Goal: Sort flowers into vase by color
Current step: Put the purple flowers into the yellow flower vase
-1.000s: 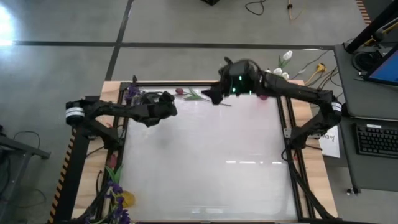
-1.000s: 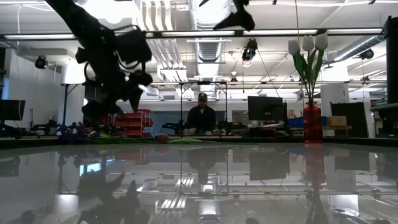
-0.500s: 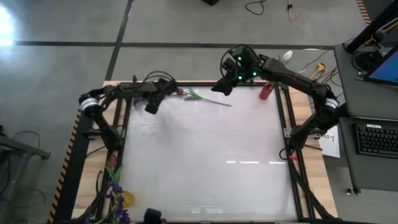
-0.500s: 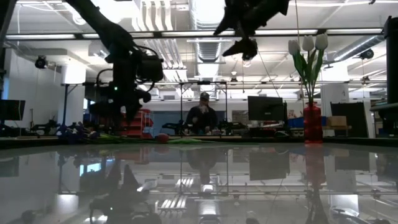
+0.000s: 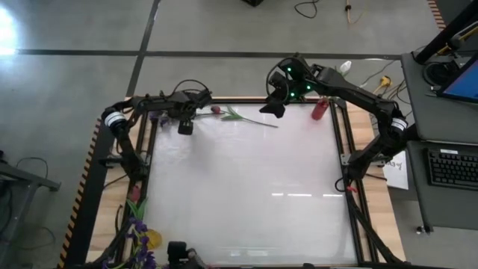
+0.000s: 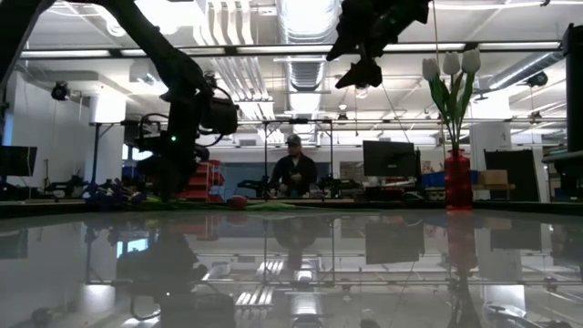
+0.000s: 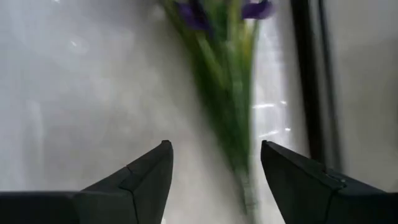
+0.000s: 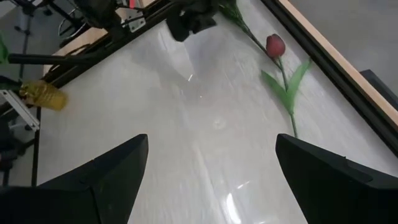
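The high view looks straight down on the whole white table (image 5: pixel 246 194) from well above. The low view sits at tabletop height, facing level across the glossy surface into the room. The left wrist view looks closely down on a purple flower (image 7: pixel 230 74). The right wrist view looks obliquely from higher up at a red tulip (image 8: pixel 275 45), shared with the high view.

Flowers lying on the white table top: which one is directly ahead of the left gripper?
The purple-blossomed spray: it lies just ahead of the open left gripper, while the red tulip bud lies farther along the back edge.
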Motion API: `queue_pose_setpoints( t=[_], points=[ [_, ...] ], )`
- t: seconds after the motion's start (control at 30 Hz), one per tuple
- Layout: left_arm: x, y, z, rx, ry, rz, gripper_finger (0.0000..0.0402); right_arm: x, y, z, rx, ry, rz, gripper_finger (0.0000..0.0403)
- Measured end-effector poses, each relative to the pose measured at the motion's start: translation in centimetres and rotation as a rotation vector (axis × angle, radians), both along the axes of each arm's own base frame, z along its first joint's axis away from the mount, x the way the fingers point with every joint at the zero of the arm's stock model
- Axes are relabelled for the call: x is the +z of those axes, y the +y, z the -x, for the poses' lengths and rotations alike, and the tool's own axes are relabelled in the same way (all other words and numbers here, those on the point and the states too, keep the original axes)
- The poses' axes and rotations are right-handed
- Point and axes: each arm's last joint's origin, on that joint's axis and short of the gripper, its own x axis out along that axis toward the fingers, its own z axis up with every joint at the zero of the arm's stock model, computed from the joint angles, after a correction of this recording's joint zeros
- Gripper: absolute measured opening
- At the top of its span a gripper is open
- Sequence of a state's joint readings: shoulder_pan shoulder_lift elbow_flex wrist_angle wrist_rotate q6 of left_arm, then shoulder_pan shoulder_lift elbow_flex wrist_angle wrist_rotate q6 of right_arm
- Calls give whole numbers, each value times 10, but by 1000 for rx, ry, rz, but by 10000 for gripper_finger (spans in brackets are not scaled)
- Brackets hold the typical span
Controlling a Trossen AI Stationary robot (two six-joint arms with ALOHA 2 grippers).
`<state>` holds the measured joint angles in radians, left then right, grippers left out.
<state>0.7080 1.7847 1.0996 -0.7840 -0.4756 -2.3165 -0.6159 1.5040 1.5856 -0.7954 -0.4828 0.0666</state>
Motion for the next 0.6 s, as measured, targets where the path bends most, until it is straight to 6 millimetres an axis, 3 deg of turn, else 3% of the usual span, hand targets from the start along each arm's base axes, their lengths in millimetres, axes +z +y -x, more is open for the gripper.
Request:
queue_pose_setpoints(
  t=[0.1,0.4,0.6],
  points=[
    [0,8,4,8,-4,-18,233,0,0,0,0,0,-1,345],
    [-21,24,19,19,-22,170,227,1,2,-1,11,-19,-55,345],
    [-26,19,17,-13,-19,233,166,1,2,-1,10,-23,-52,345]
  ],
)
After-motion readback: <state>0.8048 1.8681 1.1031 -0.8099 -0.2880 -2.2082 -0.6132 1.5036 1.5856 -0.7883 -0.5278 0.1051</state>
